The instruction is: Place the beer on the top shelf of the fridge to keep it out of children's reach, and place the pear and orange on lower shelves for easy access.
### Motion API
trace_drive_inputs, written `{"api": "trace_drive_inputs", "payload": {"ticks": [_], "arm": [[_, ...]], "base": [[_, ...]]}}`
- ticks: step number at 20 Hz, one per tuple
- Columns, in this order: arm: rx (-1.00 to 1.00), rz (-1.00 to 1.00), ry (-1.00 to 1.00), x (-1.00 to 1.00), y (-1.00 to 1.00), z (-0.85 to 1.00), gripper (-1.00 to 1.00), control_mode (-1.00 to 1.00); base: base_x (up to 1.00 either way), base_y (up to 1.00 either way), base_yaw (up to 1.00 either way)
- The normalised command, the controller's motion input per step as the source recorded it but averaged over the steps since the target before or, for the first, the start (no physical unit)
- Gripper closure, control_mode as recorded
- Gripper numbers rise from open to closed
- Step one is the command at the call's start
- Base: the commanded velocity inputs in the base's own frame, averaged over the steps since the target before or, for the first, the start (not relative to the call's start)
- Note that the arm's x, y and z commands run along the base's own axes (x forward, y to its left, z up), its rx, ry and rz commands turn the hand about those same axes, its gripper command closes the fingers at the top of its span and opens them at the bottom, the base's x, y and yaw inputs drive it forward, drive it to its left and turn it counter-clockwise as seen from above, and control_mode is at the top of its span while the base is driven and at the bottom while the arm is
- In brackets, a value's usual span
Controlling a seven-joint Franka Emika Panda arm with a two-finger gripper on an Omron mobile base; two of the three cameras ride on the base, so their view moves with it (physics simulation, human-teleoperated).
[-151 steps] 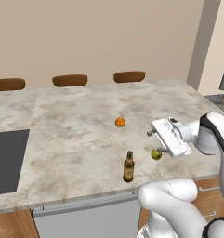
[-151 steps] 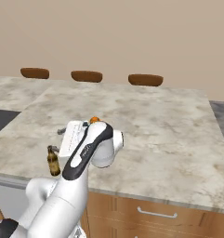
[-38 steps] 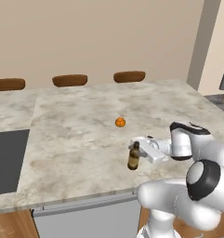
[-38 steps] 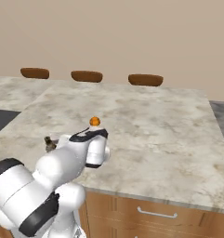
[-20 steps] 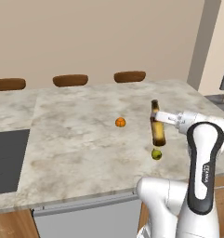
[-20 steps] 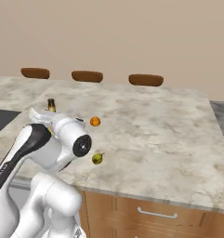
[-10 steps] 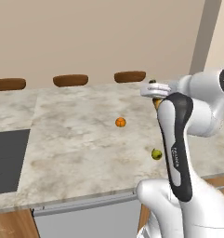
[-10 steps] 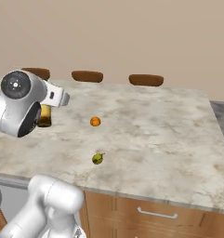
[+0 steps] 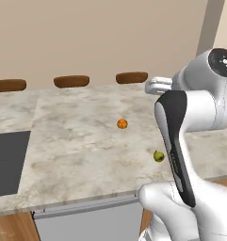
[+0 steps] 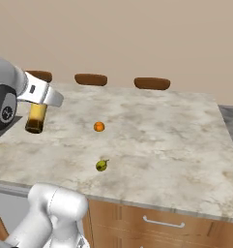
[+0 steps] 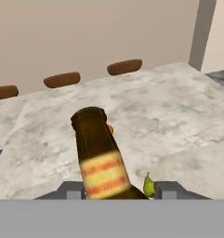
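Aloft, claw (image 10: 38, 109) clenched on beer (image 10: 36, 117), held upright, base hanging over counter (image 10: 161, 131); fridge unseen.

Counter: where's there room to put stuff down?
The counter is bare right of the orange and pear, out to its far edge. It is also bare behind the orange, toward the chairs. Busiest spot: those two fruits.

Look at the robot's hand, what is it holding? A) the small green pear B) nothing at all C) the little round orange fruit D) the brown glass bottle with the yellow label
D, the end effector is shut on the brown glass bottle with the yellow label, lifted off the marble counter, where the small round orange fruit and the small yellow-green pear lie.
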Motion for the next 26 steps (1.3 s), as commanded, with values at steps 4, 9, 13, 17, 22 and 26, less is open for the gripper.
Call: {"api": "trace_drive_inputs", "payload": {"ticks": [4,9,13,17,22,26], "arm": [[0.00,-0.07,0.00,-0.49,0.01,0.15,1.00,-1.00],[0.00,0.00,0.00,0.00,0.00,0.00,1.00,1.00],[0.00,0.00,0.00,0.00,0.00,0.00,1.00,1.00],[0.00,0.00,0.00,0.00,0.00,0.00,1.00,1.00],[0.00,0.00,0.00,0.00,0.00,0.00,1.00,1.00],[0.00,0.00,0.00,0.00,0.00,0.00,1.00,1.00]], "base": [[0.00,0.00,0.00],[-0.90,-0.53,-0.10],[-0.57,-0.97,-0.26],[-0.07,-1.00,-0.25],[0.03,-1.00,-0.21],[0.31,-1.00,-0.13]]}}
